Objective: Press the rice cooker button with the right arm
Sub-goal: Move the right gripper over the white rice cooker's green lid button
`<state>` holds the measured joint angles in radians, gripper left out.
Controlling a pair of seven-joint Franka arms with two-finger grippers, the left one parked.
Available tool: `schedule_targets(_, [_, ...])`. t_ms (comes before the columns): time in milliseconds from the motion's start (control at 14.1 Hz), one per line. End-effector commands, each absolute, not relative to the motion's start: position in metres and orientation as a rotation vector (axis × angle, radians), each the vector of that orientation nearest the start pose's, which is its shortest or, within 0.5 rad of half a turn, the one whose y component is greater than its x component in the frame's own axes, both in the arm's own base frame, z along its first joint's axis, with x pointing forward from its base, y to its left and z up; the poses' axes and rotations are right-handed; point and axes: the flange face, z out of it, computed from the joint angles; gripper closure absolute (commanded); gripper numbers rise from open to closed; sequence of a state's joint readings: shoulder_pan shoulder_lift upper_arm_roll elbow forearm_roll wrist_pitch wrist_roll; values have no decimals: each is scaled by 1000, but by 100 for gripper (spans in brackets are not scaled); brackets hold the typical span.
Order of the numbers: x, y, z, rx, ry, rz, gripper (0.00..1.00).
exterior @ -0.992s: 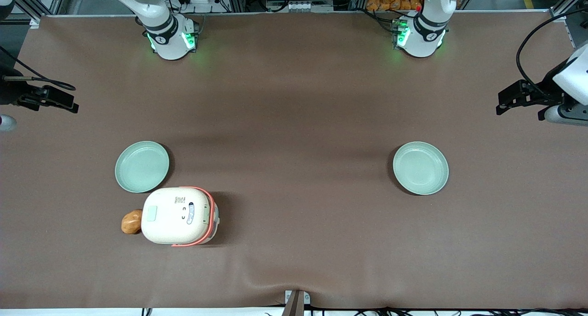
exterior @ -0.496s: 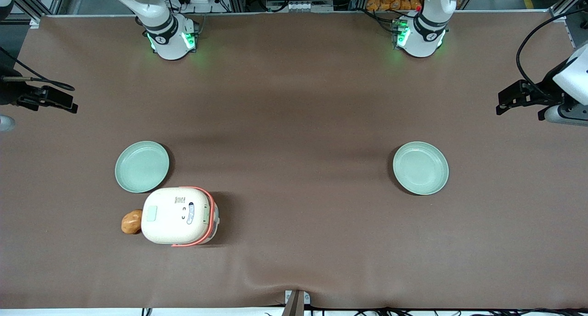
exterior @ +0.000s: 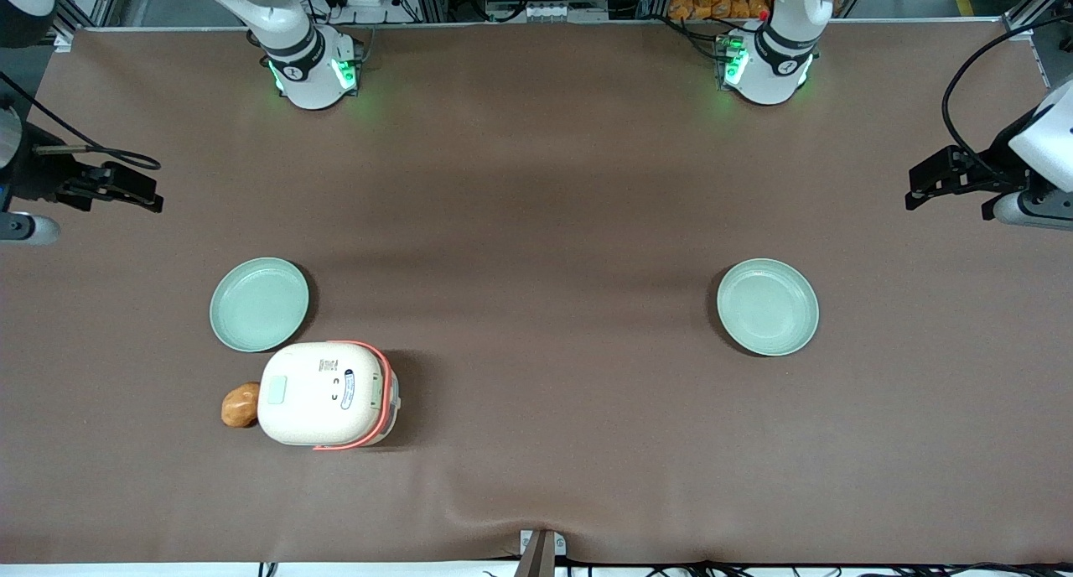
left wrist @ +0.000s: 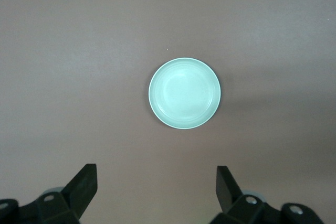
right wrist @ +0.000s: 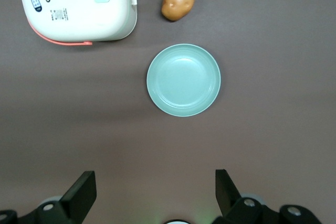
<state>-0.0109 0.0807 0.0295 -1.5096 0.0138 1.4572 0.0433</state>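
While my gripper [exterior: 138, 193], fingers apart, hovers well away, the rice cooker [exterior: 327, 394] lies nearer the camera, button [exterior: 277, 389] end toward my arm's side.

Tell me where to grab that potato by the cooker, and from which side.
Grip the potato across its short width, coming straight down. It lies on its side a little way from the cooker, so set the fingers along the gap rather than into the cooker wall. The gripper is open, high over the plate, probably wide enough.
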Motion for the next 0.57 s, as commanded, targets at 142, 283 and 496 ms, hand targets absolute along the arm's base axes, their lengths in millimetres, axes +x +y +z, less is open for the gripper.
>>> schedule_targets(142, [592,48,572,-3145,-70,133,0])
schedule_targets(283, [611,54,562,-3137,-60,10,0])
schedule_targets(496, [626,73,536,-3123,-92,-5,23])
